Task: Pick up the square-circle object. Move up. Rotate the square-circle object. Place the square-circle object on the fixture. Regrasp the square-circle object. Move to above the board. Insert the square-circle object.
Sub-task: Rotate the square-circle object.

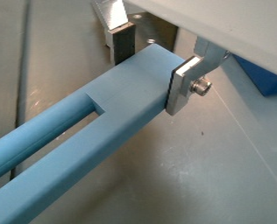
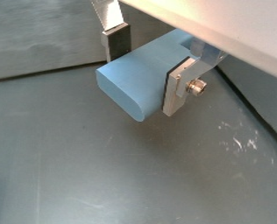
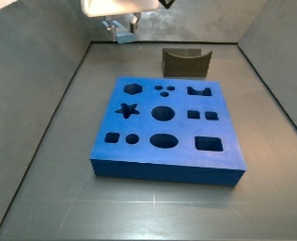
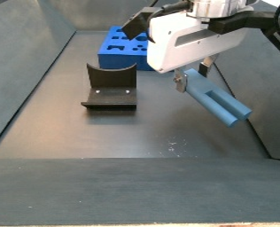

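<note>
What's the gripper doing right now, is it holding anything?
Gripper: shut on the square-circle object, held in the air beside the fixture.

square-circle object (image 1: 100, 122): far end cut by frame edge in a wrist view | tool (image 3: 123, 31): mostly cropped at frame top in a side view | board (image 4: 122, 46): partly hidden behind arm

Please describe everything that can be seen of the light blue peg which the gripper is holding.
The square-circle object is a light blue-grey, matte, plastic-looking bar. One end is a square block, gripped between the fingers of the gripper; from it two parallel prongs run out with a slot between them, one of them rounded. It hangs about level in the air, beside the fixture, touching only the fingers.
</note>
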Robot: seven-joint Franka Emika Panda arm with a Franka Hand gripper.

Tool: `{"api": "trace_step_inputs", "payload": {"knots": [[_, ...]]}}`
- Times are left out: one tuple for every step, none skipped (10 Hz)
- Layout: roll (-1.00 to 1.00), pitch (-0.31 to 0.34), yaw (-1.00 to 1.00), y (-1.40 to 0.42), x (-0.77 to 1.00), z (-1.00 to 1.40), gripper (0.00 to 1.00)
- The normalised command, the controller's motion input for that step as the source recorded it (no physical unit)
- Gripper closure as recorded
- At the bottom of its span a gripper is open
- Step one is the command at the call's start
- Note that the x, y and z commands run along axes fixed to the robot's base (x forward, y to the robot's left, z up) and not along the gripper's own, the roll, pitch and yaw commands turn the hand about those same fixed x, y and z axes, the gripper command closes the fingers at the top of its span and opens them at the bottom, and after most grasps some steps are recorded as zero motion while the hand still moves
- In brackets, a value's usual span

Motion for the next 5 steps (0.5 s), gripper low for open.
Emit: {"api": "trace_step_inputs", "payload": {"knots": [[-0.02, 0.006, -1.0, 0.02, 0.03, -0.03, 1.0], [-0.02, 0.007, -1.0, 0.02, 0.03, -0.03, 1.0], [-0.02, 0.008, -1.0, 0.02, 0.03, -0.03, 1.0], [-0.03, 0.01, -1.0, 0.02, 0.03, -0.03, 1.0], [-0.04, 0.011, -0.88, 0.02, 0.03, -0.03, 1.0]]}}
